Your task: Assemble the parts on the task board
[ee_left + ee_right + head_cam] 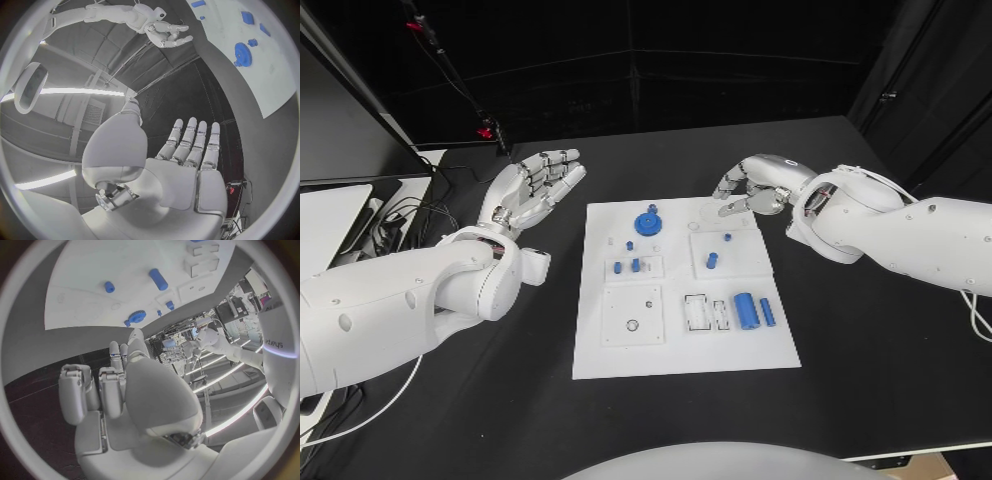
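Left hand [531, 190] is flat with fingers spread, right hand [757, 185] curled on nothing, both off the task board [625, 350] (parts [747, 308] still on it), so a sloppy reach could knock loose pieces.

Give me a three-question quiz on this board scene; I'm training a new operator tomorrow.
1. True or false: the left hand holds a blue part.
2. Which hand has its fingers curled in? A) left B) right
3. Fill in: the blue gear lies on the white ____.

Key:
1. False; it is flat and holds nothing, off the task board.
2. B; the right hand, by the board's far corner.
3. Task board.
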Controlling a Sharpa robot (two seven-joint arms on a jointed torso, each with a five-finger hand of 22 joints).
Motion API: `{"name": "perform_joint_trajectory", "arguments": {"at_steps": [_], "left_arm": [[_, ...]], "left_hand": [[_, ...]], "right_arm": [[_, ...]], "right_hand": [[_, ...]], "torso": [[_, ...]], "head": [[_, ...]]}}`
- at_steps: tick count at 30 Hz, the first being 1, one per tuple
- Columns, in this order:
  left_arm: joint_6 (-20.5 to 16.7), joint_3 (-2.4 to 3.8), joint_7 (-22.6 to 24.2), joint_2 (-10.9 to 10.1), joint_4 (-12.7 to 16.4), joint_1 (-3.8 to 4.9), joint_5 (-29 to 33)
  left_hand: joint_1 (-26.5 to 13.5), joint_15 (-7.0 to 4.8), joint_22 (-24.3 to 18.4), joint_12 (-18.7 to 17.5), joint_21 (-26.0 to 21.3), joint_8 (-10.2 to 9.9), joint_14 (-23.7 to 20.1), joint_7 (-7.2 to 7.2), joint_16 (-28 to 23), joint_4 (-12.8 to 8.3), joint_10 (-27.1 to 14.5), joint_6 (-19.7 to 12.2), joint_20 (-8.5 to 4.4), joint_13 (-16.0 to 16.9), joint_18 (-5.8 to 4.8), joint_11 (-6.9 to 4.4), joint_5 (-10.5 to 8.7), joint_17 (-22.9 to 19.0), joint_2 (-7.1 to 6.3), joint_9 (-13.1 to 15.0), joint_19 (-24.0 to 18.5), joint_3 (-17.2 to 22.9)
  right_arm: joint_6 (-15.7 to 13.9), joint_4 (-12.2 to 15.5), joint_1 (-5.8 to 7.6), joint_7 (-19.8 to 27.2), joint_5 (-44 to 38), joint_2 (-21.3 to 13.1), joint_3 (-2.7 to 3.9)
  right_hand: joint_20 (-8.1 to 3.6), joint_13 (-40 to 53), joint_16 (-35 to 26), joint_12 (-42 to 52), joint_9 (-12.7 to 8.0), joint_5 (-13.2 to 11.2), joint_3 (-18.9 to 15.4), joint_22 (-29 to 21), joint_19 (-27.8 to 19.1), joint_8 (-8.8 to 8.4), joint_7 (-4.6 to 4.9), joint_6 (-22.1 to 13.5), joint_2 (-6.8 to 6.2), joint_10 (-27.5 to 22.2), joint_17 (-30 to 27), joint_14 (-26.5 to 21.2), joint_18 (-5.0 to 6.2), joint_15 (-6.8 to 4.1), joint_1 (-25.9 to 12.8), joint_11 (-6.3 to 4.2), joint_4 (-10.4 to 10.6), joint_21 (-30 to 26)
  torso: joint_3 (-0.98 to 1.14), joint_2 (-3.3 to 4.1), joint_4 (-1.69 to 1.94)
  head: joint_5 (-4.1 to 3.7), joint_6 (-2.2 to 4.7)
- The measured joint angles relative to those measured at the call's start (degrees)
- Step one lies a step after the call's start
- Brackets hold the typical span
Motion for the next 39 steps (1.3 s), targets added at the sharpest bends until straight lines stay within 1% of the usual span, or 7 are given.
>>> {"name": "perform_joint_trajectory", "arguments": {"at_steps": [7,16,18,22,26,29,39], "left_arm": [[0.5,-0.01,0.3,-0.2,0.5,-0.07,1.4],[0.5,0.0,0.4,-0.4,0.7,-0.08,2.2],[0.5,0.0,0.4,-0.4,0.8,-0.08,2.3],[0.6,0.0,0.5,-0.4,0.8,-0.09,2.4],[0.6,0.0,0.5,-0.4,0.7,-0.09,2.5],[0.5,0.0,0.5,-0.5,0.7,-0.09,2.5],[0.5,0.0,0.5,-0.8,0.7,-0.09,2.6]], "left_hand": [[0.6,0.04,0.3,2.5,0.0,2.9,-0.8,-0.11,2.2,-0.1,-1.8,-1.8,-0.1,0.3,0.0,0.08,-0.51,-0.8,1.42,0.5,0.8,0.8],[0.7,0.18,-0.1,4.1,0.0,4.8,-1.4,-0.21,3.5,-0.2,-2.5,-2.9,-0.1,0.4,0.0,0.09,-0.51,-1.5,2.09,0.8,1.2,1.1],[0.5,0.37,-0.3,5.2,0.0,6.0,-1.6,-0.29,4.4,-0.1,-3.1,-3.6,-0.1,0.4,0.0,0.11,-0.72,-1.9,2.36,0.9,1.2,1.5],[1.4,0.38,0.0,6.5,0.0,7.5,-2.0,-0.4,5.5,-0.2,-3.7,-4.5,-0.11,0.4,0.01,0.2,0.09,-2.7,3.72,1.0,2.0,2.2],[1.4,0.38,0.2,6.7,0.0,7.8,-2.0,-0.4,5.5,-0.2,-3.7,-4.5,-0.11,0.4,0.01,0.2,0.47,-2.9,3.75,1.0,2.0,2.2],[1.8,0.57,0.3,7.4,0.0,8.5,-2.2,-0.37,6.2,-0.2,-4.3,-5.1,-0.11,0.4,0.01,0.2,0.83,-3.3,4.12,1.0,2.4,2.2],[1.9,0.39,0.3,7.9,0.0,9.1,-2.4,-0.38,6.6,-0.1,-4.3,-5.1,-0.11,0.3,0.0,0.2,0.84,-3.7,4.68,1.0,2.4,2.4]], "right_arm": [[2.4,-0.1,-0.47,-3.1,-7.0,0.6,-0.01],[6.0,-0.1,-1.14,-6.2,-12.1,1.5,0.0],[6.7,-0.2,-1.37,-6.9,-12.8,1.6,0.0],[7.9,-0.3,-1.61,-8.1,-14.0,1.8,-0.01],[9.0,-0.5,-1.79,-8.9,-14.8,2.0,-0.01],[9.6,-0.6,-2.02,-9.4,-15.2,2.2,-0.01],[11.0,-0.8,-2.89,-10.0,-15.5,2.4,-0.01]], "right_hand": [[-0.41,-1.2,-0.5,-1.0,0.0,0.0,-0.3,0.0,0.0,-0.85,0.07,0.5,0.0,0.7,0.0,0.0,0.01,-0.41,0.0,0.08,1.1,-0.4],[-0.55,-1.9,-0.5,-1.9,0.0,0.0,-0.5,0.0,0.2,-1.81,0.07,0.5,-0.31,0.9,0.0,0.0,0.0,-0.41,0.3,-0.12,1.6,-0.9],[-0.62,-1.9,-0.5,-1.9,0.0,0.0,-0.6,0.0,0.2,-1.81,0.07,0.5,-0.31,0.9,0.0,0.0,0.0,-0.41,0.3,-0.12,1.7,-1.2],[-0.62,-2.0,-0.8,-2.2,0.0,0.0,-0.7,0.0,0.2,-2.16,0.23,0.7,-0.34,0.9,0.0,-0.2,0.0,-0.61,0.3,-0.12,2.1,-1.5],[-0.81,-2.0,-1.0,-2.2,0.0,0.0,-0.7,0.0,0.0,-2.35,0.09,1.2,-0.85,1.9,0.0,-0.2,0.0,-0.61,-0.2,-0.21,2.1,-1.6],[-0.81,-2.0,-1.0,-2.2,0.0,0.0,-0.7,0.0,0.0,-2.47,0.06,1.7,-0.77,2.6,0.0,-0.2,0.0,-0.61,-0.3,-0.12,2.1,-1.6],[-0.81,-2.1,-1.0,-2.4,0.1,0.0,-0.7,0.0,0.0,-2.52,0.17,2.4,-0.6,3.7,0.0,-0.2,0.01,-0.61,-0.5,-0.22,2.1,-1.8]], "torso": [[0.03,0.0,-0.01],[0.03,0.0,0.04],[0.01,0.0,0.04],[0.01,0.0,0.04],[0.01,0.0,0.03],[0.02,0.01,0.0],[0.07,0.0,-0.01]], "head": [[-0.02,0.05],[-0.32,0.09],[-0.3,0.05],[-0.24,-0.04],[-0.24,-0.16],[-0.05,-0.31],[0.14,-0.59]]}}
